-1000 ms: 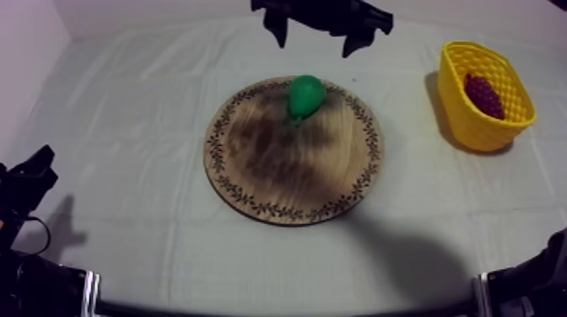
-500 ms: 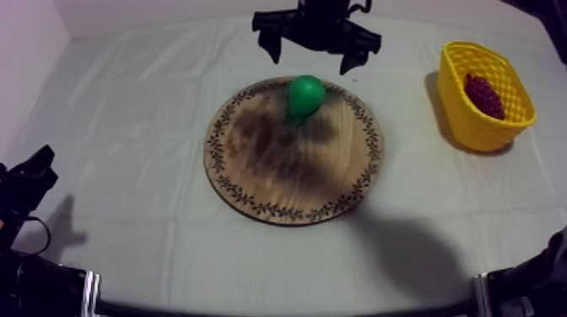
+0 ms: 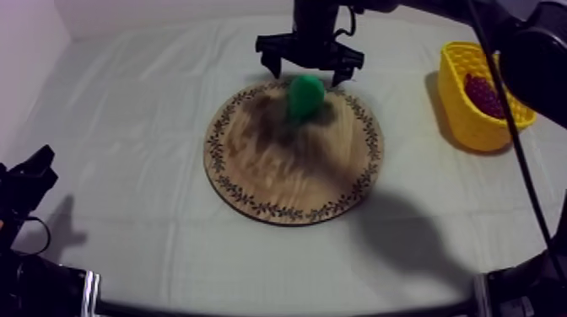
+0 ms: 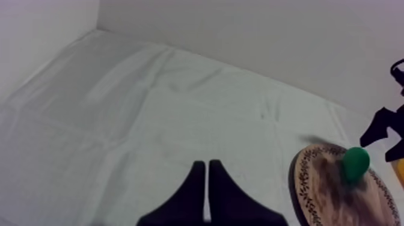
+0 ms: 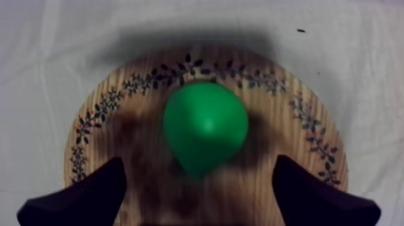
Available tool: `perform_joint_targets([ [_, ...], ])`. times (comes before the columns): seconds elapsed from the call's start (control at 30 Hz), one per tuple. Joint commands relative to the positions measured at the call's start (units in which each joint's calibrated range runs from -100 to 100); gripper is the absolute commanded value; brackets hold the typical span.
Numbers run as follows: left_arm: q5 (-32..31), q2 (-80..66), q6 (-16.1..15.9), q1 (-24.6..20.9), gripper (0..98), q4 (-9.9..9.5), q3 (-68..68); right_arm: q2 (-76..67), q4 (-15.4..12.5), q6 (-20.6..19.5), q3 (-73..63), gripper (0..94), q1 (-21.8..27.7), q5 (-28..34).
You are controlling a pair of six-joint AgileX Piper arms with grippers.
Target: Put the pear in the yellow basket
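**Pear.** The pear [image 3: 305, 94] lies on the wooden board [image 3: 278, 173], at the 12 o'clock part of its face and just inside the patterned rim. It is not yet gripped.

**Right pincer.** The right pincer [image 3: 305, 72] is positioned above the pear at the board's 12 o'clock edge. Its two black fingers are spread wide, with one to each side of the fruit. In the right wrist view a gap is seen between each finger and the pear, and no contact can be made out.

**Basket.** The yellow basket [image 3: 462, 114] stands on the bench [image 3: 126, 126] at 2 o'clock from the board, well apart from it. A bunch of grapes [image 3: 483, 91] lies inside.

**Left pincer.** The left pincer [image 4: 206, 180] is kept at 8 o'clock of the bench, well apart from the board. Its fingers are laid together as a narrow wedge and nothing is held.

**Step in hand.** The step is judged to be the approach for the grasp. Pick-up and transfer are not yet done.

**Next move.**
1. The right pincer is to be lowered until its fingers flank the widest part of the pear.
2. The fingers are to be closed evenly, since a smooth rounded fruit may be squeezed out sideways.
3. The pear is to be lifted clear of the board before it is carried toward 2 o'clock.
4. It is to be released over the free part of the basket, beside the grapes.
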Motion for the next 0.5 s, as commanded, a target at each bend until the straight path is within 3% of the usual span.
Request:
perform_joint_targets([
  [0.0,0.0,0.0,0.0,0.0,0.1,0.00,0.0,2.1,-0.2,0.2,-1.3,89.5,0.2,-0.3],
  [0.33,0.0,0.0,0.0,0.0,0.1,0.00,0.0,9.1,-0.2,1.2,-5.5,87.0,1.2,-1.8],
  [0.47,0.0,0.0,0.0,0.0,0.1,0.00,0.0,11.2,0.0,1.6,-6.9,80.8,1.8,-2.5],
])
